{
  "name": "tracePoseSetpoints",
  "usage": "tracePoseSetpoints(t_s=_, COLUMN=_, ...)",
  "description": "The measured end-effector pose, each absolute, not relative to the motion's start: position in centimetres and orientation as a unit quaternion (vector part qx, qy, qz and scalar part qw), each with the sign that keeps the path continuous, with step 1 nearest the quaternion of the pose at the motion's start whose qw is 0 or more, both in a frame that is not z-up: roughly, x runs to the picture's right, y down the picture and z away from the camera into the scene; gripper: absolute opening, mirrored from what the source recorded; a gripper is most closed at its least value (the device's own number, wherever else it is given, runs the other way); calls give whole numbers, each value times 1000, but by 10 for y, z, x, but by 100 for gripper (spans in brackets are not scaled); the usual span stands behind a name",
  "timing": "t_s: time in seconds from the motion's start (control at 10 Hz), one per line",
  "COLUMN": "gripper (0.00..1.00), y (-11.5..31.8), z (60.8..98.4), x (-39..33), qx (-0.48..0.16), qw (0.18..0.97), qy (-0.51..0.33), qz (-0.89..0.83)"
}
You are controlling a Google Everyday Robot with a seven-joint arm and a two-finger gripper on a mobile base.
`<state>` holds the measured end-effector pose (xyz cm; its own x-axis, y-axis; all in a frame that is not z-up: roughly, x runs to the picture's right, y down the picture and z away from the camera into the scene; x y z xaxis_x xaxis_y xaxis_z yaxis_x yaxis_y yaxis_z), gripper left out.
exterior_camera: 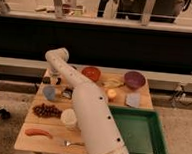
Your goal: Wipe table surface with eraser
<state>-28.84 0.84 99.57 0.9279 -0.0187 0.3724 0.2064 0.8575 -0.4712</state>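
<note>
The light tan wooden table surface (53,126) carries several items. My white arm rises from the bottom middle, bends at the far left of the table, and points down there. The gripper (56,80) hangs at the table's far left, just above the surface. A small dark flat block, which looks like the eraser (66,93), lies a little to the right of and nearer than the gripper, partly hidden by my arm. I cannot tell whether the gripper touches anything.
A red bowl (91,72), a purple bowl (134,79) and a blue-grey sponge (133,99) sit at the back and right. A green tray (156,151) fills the front right. Grapes (47,110), a white cup (68,118), a sausage (38,132) and a fork (73,143) lie front left.
</note>
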Motion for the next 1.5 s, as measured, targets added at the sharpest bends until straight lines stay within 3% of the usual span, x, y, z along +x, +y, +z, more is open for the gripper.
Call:
tracePoseSetpoints(t_s=0.1, gripper=35, y=10, z=996, x=-289, qx=-263, qw=946, qy=-181, qz=-60)
tracePoseSetpoints(t_s=1.5, gripper=34, y=19, z=991, x=-287, qx=-268, qw=942, qy=-189, qz=-68)
